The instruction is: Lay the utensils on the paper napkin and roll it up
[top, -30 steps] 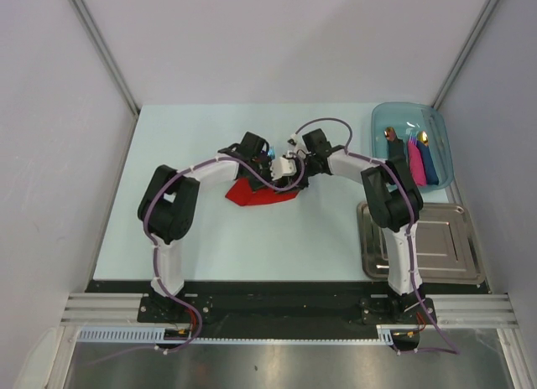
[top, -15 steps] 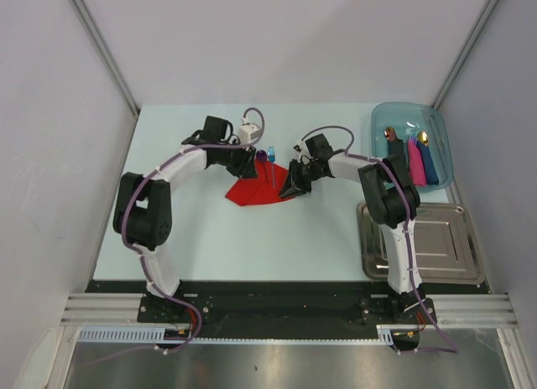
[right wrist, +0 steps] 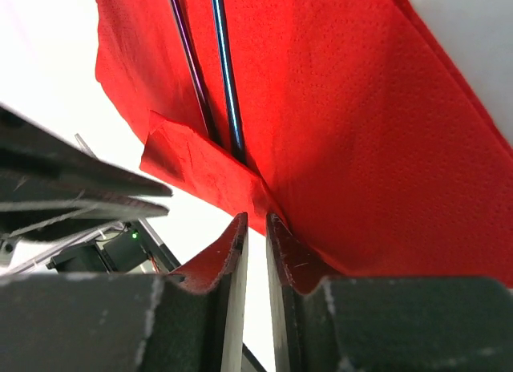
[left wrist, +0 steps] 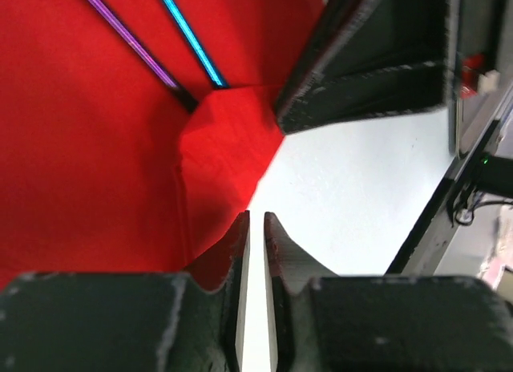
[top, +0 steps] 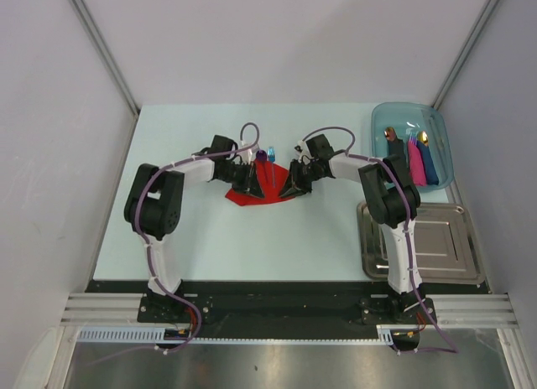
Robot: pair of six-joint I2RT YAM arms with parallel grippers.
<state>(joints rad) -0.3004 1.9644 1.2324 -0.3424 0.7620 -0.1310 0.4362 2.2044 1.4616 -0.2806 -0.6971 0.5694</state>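
Where the utensils lie: both on the red paper napkin (left wrist: 96, 147), side by side and just apart, the blue utensil (left wrist: 191, 37) next to the purple spoon (left wrist: 128, 35). In the top view their heads poke past the napkin's far edge.
Flap: one napkin corner (right wrist: 200, 163) is folded over the handle ends.
Napkin's place: mid-table (top: 168, 230), under the two grippers.
Left gripper (left wrist: 256, 220): over the napkin, near its front edge, fingers drawn almost together with a thin slit showing bare table. No paper is seen in it.
Right gripper (right wrist: 256, 220): near the napkin's right edge, fingers likewise nearly together. I cannot tell whether any paper is nipped.
Just changed: a second ago both grippers were bunched over the utensils. Half a second ago the left arm had drawn back to the napkin's left side. It is now over the napkin, near its front edge. The right gripper has barely moved.
Meaning: placing looks finished. With both grippers at the napkin, the rolling is probably the step in hand, not yet begun.
Count: two utensils, one napkin, one flap, two grippers.
Further out: one clear blue bin (top: 382, 121) holding a pink roll (top: 416, 164) and a blue roll (top: 429, 163), and one steel tray (top: 453, 255) near the right arm.
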